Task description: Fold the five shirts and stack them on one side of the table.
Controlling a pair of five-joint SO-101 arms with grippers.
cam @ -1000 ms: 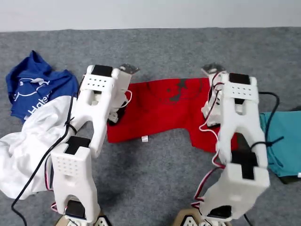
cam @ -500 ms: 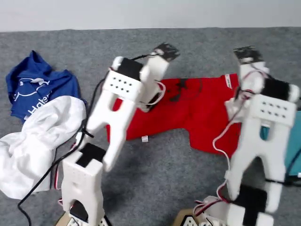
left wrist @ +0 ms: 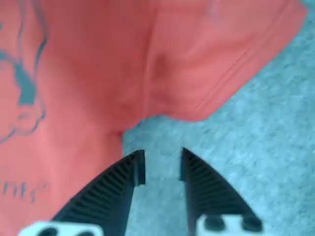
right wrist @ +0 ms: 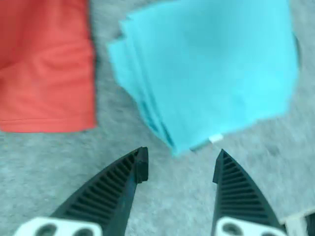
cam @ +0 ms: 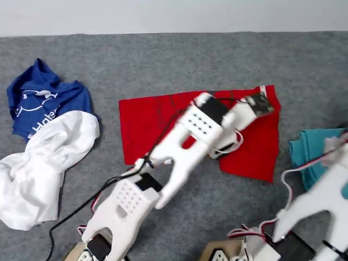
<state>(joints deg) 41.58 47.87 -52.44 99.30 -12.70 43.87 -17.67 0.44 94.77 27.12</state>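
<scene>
A grey, felt-like cloth table cover [cam: 179, 60] with a finely speckled, fuzzy nap spreads across the whole work area, lying flat from the near edge to the far one; the left wrist view [left wrist: 266, 132] and the right wrist view [right wrist: 49, 157] show the same nap close up. Along its far edge runs a plain white wall [cam: 174, 16], meeting the cover in a straight line. At the near edge sit tan wooden board pieces [cam: 220, 253], cut off by the frame.
</scene>
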